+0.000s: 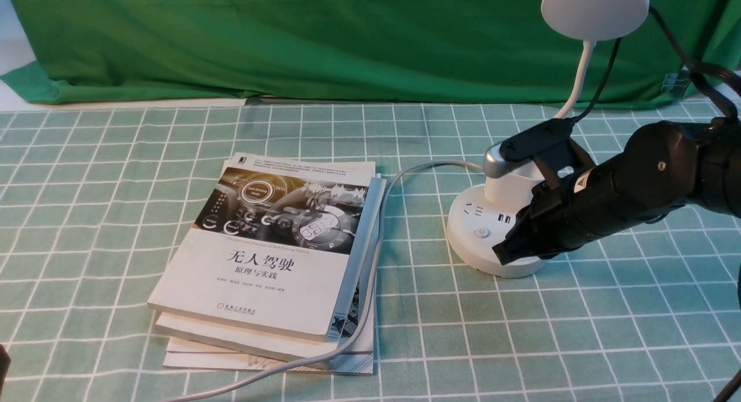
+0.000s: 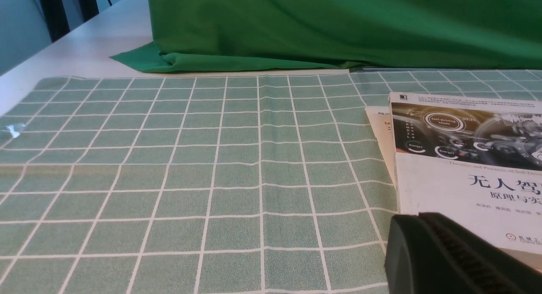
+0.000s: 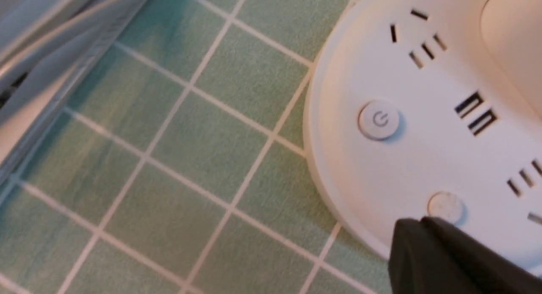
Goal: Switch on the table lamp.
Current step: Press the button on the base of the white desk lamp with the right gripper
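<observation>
One clenched black right tool (image 3: 417, 226) hovers over the smooth white plastic lamp's round, slotted base (image 1: 472, 231).

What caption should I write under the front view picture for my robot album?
A black robot hand reaches over the round white plastic lamp base.

White grid lines cross the green tablecloth (image 1: 428, 344); the lamp (image 1: 596, 11) is white

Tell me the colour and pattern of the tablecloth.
Green with a grid of white lines; the front view shows the tablecloth best.
</observation>
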You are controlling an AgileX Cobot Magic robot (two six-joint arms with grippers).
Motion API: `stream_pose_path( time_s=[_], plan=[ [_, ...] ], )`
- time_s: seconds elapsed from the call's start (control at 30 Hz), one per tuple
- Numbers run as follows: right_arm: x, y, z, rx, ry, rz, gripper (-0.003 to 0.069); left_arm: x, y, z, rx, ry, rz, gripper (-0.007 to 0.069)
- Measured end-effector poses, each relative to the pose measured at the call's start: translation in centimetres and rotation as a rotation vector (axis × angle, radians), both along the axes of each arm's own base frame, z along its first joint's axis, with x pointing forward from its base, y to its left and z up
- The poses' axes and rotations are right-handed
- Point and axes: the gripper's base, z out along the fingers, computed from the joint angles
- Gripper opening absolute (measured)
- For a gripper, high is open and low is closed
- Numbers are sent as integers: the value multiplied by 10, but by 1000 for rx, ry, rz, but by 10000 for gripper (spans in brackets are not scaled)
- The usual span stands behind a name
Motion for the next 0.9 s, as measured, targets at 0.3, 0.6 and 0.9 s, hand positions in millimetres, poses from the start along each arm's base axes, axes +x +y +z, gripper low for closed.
stream_pose_path(
  time_s=[0.3, 0.6, 0.9],
  plan=[
    [14, -6, -16, -41, -20, -6, 30, 0, 0, 0, 0, 0, 0, 21],
    [18, -6, -14, -32, -68, -14, 30, 0, 0, 0, 0, 0, 0, 21],
    [18, -6, -14, -33, -70, -14, 30, 0, 0, 0, 0, 0, 0, 21]
  ],
)
